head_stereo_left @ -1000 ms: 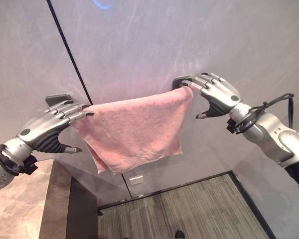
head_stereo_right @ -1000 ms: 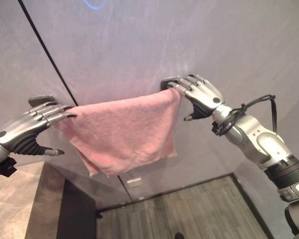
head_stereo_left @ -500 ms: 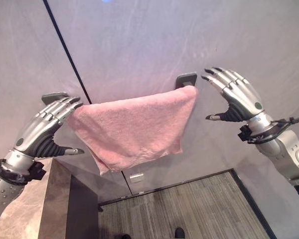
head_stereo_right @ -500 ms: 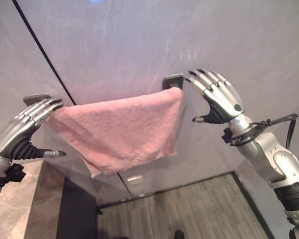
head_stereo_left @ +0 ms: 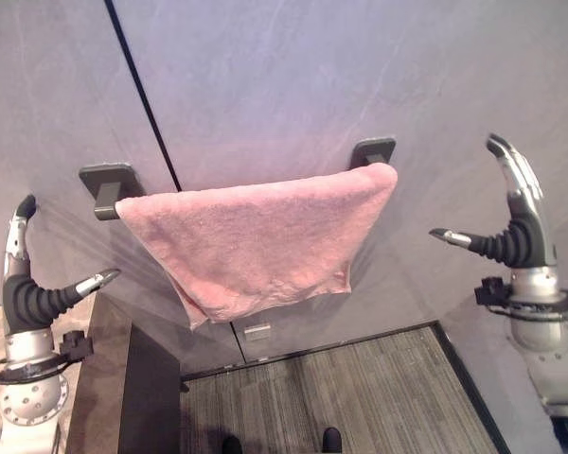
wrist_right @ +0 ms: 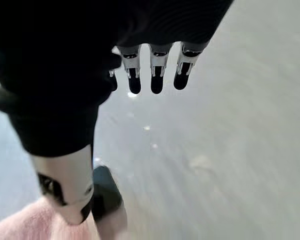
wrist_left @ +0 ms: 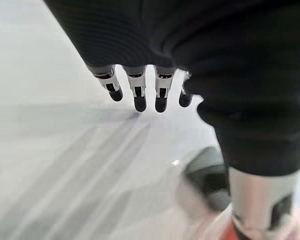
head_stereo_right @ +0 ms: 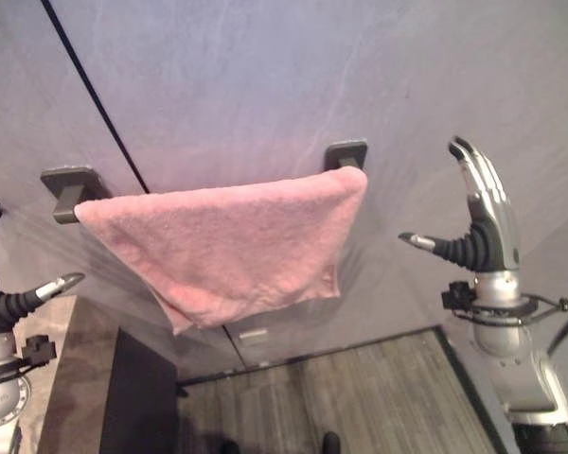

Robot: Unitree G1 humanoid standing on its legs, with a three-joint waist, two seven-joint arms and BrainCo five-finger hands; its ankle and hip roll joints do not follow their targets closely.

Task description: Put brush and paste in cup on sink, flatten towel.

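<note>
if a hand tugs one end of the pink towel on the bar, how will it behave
The pink terry towel probably behaves floppy: it drapes over the dark wall bar with an uneven, sagging lower edge. Nothing visibly clamps it, so a sideways tug would likely slide or bunch it. It looks light.

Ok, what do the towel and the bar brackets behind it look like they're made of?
Pink towel: soft terry-like cloth, judging by its fuzzy nap and limp drape. Brackets: dark grey, matte, rigid, likely coated metal or plastic; I cannot tell which.

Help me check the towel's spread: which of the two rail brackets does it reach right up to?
Both brackets; the towel meets the one by the right hand and the other one too.
</note>
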